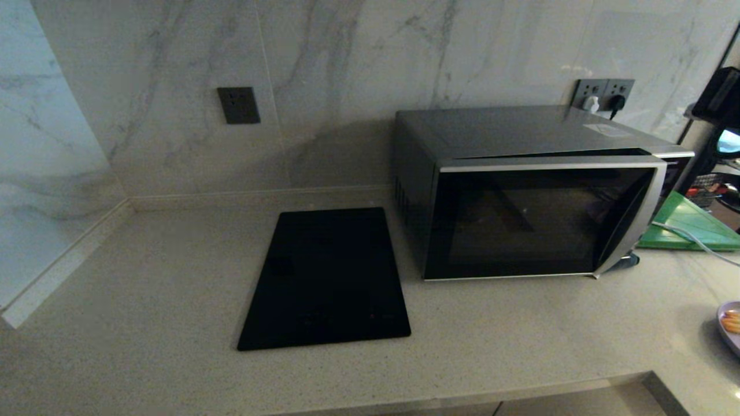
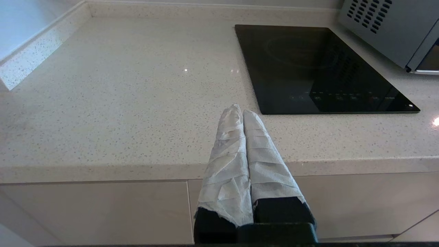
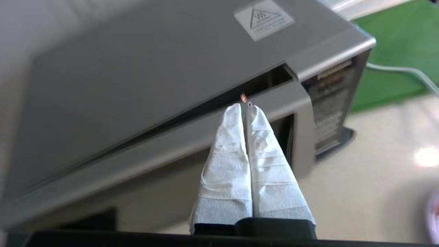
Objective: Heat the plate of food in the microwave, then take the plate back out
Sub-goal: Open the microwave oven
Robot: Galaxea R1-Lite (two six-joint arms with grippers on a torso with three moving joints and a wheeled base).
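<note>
Right gripper point(image 3: 244, 107): jaws pressed together, cloth-wrapped fingers point(image 3: 226, 164) side by side with no gap and nothing held; tips poised above the top edge of the microwave door point(image 3: 192, 137), at the dark slit where the door stands slightly ajar from the cabinet; whether the tips touch the door edge cannot be told.

Microwave point(image 1: 520, 190): silver-grey box with a dark glass door, standing on the surface point(image 1: 173, 277) toward the robot's right; the door is open a crack on its right-hand side, hinged at the left; its long top edge runs crosswise under the right jaws, so the opening gap lies directly ahead of the fingertips; judged: the coming move turns on hooking or pushing that free right edge outward, and the right arm is plainly the nearer one.

Plate of food point(image 1: 729, 326): small lavender plate with orange-yellow sticks, at the far right edge of the head view, on the surface in front of and to the right of the microwave, well apart from the jaws; not yet inside.

Left gripper point(image 2: 240, 111): parked off the front edge of the surface; jaws closed, empty; pointing toward a flat black panel point(image 1: 326, 277) that lies just left of the microwave.

Green board point(image 1: 688, 225): behind the microwave's right corner; a pale cable point(image 1: 691, 237) lies across it.
</note>
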